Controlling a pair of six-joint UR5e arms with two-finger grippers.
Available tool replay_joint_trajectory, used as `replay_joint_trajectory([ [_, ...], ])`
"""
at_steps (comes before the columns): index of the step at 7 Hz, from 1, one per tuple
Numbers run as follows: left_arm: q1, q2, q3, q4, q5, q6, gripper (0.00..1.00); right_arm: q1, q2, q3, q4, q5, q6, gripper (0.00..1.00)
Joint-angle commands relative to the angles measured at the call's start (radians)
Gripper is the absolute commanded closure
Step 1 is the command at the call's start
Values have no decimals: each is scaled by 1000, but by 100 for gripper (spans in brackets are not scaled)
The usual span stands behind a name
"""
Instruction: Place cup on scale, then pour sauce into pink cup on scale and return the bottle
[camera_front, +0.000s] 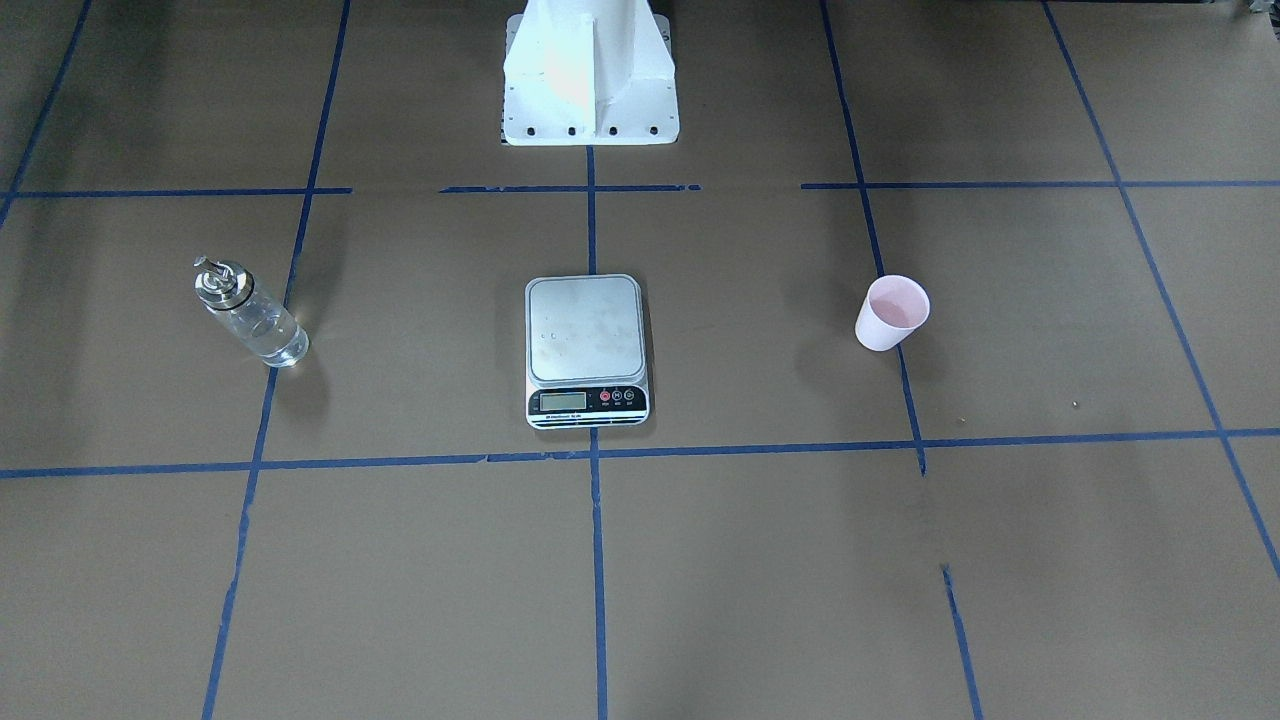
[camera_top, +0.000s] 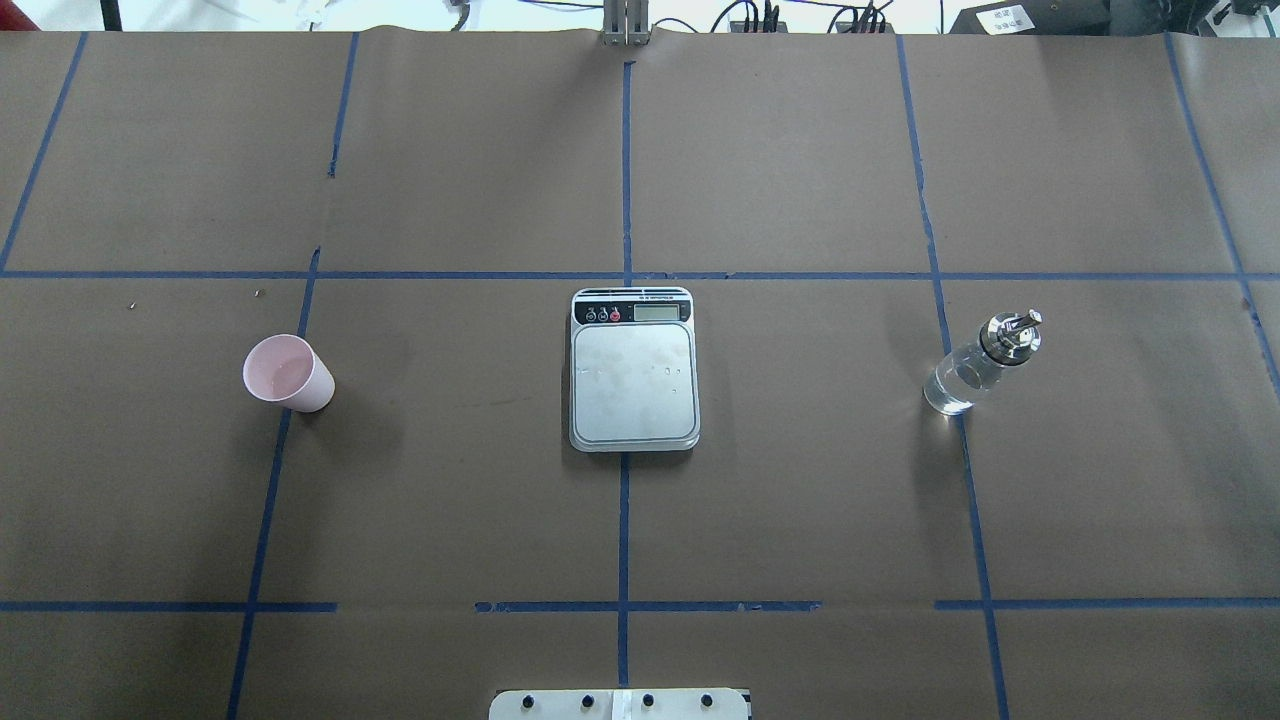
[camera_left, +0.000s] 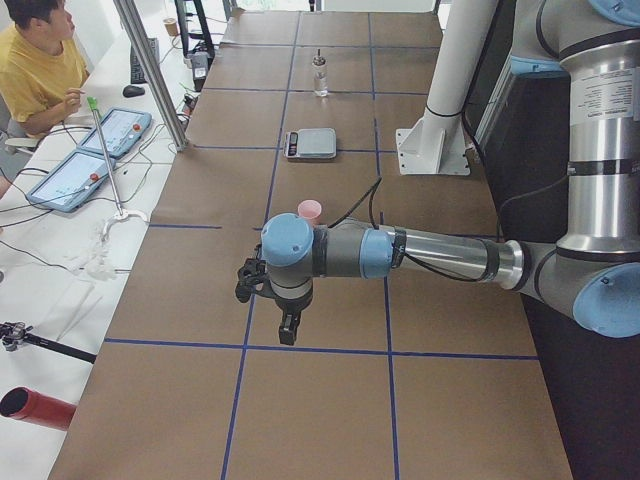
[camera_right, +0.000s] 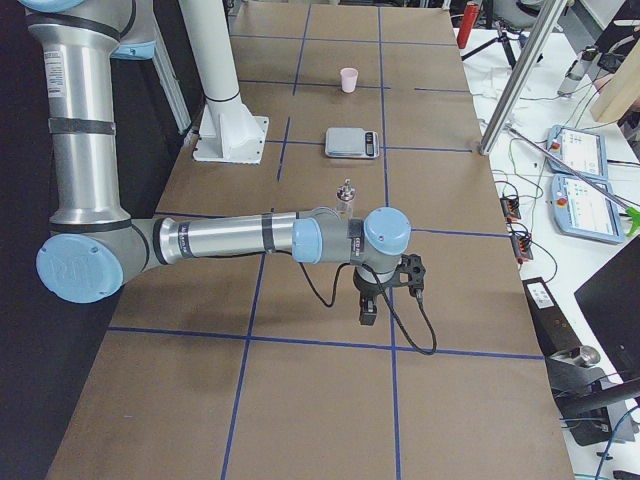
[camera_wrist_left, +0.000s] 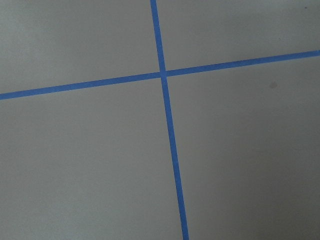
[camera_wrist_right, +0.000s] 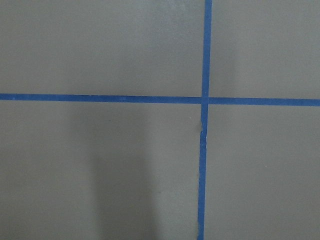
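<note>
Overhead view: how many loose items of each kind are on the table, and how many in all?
cup: 1
scale: 1
bottle: 1
Total: 3

In the overhead view the scale (camera_top: 634, 380) sits mid-frame, with the cup (camera_top: 288, 373) well apart at left and the bottle (camera_top: 980, 365) well apart at right. Wide bare surface (camera_top: 800, 480) separates them, so each is reachable from above and from every side. The white base (camera_top: 620, 704) stands at the bottom edge.
</note>
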Motion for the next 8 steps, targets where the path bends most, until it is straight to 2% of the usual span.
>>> replay_joint_trajectory([
  [1,5,-6,-29,-15,9,5,0,0,0,3,6,1,1,0],
  [4,6,3,-37,-23,-6,2,0,0,2,4,12,13,3,0],
  [6,25,-6,-38,-78,-19,-2,0,-2,2,6,22,11,9,0],
  [8,26,-8,-41,-97,-31,6,0,-3,-49,-5,122,14,14,0],
])
